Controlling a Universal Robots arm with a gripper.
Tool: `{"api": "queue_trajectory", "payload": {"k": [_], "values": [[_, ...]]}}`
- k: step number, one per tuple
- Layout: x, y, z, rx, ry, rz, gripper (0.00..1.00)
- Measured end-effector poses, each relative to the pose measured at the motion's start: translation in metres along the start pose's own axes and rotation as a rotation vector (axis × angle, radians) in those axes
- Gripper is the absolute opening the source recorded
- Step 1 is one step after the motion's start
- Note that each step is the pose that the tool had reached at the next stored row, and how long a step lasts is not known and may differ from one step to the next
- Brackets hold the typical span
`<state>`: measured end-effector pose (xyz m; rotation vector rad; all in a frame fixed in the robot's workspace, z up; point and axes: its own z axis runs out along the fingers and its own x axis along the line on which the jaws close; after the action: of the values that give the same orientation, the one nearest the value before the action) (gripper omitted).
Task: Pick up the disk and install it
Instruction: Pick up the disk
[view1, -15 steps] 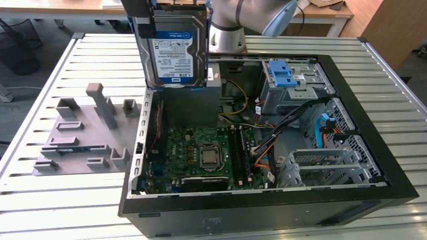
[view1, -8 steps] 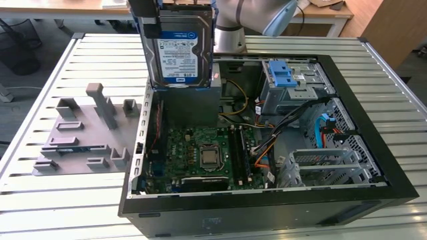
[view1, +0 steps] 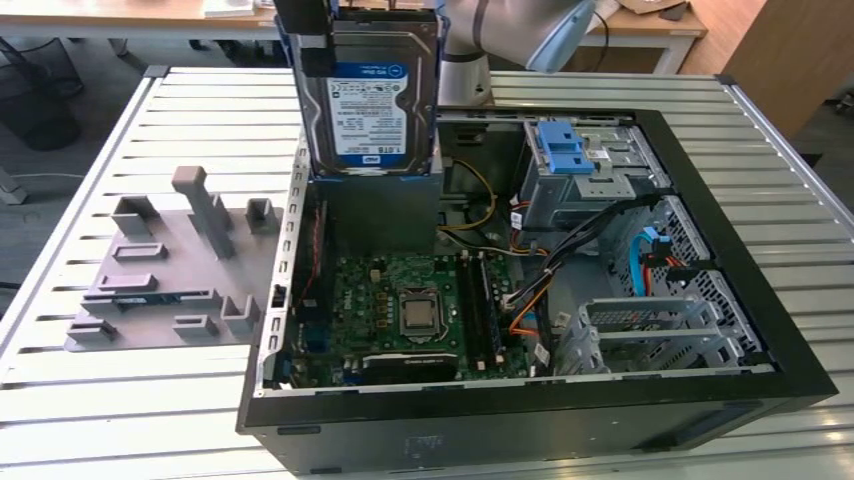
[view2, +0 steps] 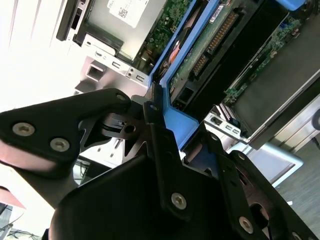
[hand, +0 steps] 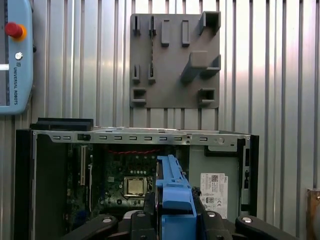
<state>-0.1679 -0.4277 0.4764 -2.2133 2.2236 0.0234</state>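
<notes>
So the black gripper (hand: 175, 210) had its jaws clamped on the blue carrier frame of the flat silver hard drive with the white-and-blue label (view1: 370, 100). The drive hung upright over the open black metal computer case (view1: 534, 395), above the green motherboard (view1: 400, 300). A grey plastic fixture plate (view1: 160, 270) sat beside the case on the slatted metal table (view1: 107, 420).
</notes>
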Motion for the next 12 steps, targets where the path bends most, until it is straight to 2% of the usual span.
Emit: {"api": "queue_trajectory", "payload": {"k": [12], "values": [[0.0004, -0.0143, -0.0001, -0.0007, 0.0001, 0.0, 0.36]]}}
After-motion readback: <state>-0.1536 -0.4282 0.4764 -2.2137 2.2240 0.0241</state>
